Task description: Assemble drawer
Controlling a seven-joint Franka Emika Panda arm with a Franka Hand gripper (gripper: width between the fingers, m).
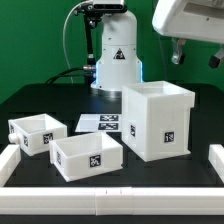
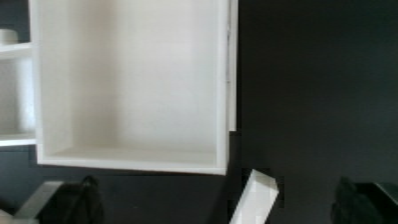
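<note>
So the jaws are spread wide, empty, hanging up above the tall white open-topped box (image 1: 158, 122); the front small white drawer tray (image 1: 87, 155) sits off toward the exterior view's left.

We see a white drawer case (image 1: 158, 122) with a black-and-white tag (image 1: 169, 139), two white drawers (image 1: 37, 133) (image 1: 87, 155), a black tabletop (image 1: 40, 100)
</note>
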